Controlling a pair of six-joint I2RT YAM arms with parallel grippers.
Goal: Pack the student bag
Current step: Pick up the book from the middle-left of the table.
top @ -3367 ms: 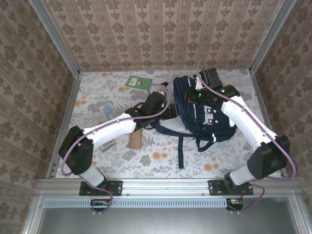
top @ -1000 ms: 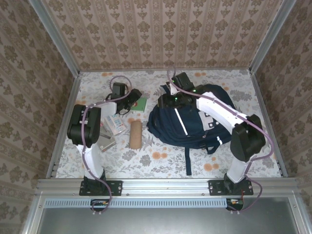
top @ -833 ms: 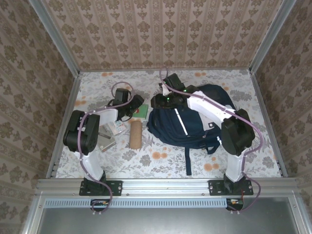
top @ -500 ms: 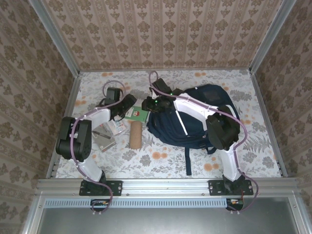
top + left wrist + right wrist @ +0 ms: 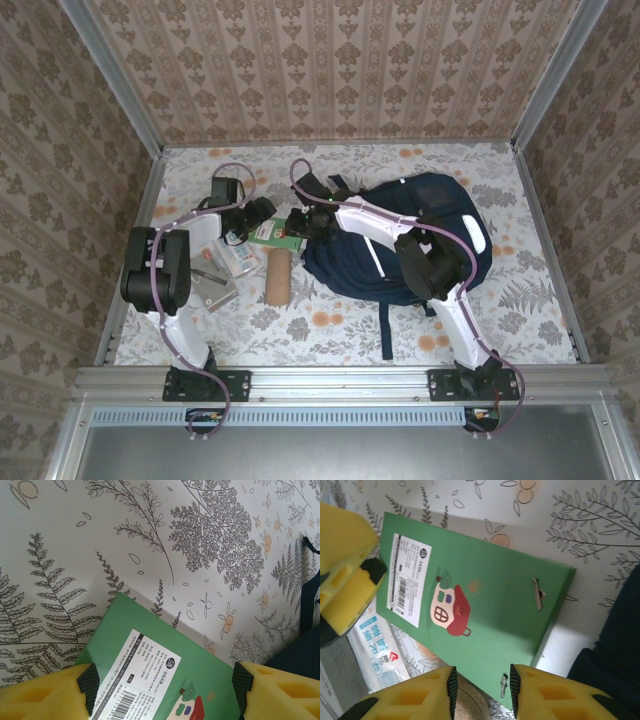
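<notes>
Left pincer (image 5: 164, 686): clamped across the green notebook (image 5: 480, 590). The jaws are set wide tbh, since the book is taken by its two side edges. One end is held a bit off the table (image 5: 500, 300), with a shadow thrown under it, probably so it can be reached from the other side.
Right pincer (image 5: 482, 680): stretched across the bag to the notebook's near corner, jaws part open with that corner between them. Whether it's actually bitten can't be told from here.
Green notebook: cover up, held between both arms just left of the bag. It looks like it's being offered across for a handover, but that's only a guess.
Student bag (image 5: 435, 200): laid flat on the right half of the table, its left end right beside the notebook, so only a short carry is needed. The opening itself can't be made out.
Cardboard roll (image 5: 277, 275): lying on the table just beside the notebook, not touched.
Blue-and-white packet (image 5: 238, 260): parked by the left arm, presumably to be packed later.
Risk: if the left grip is let go before the corner is properly pinched, the book gets dropped.
</notes>
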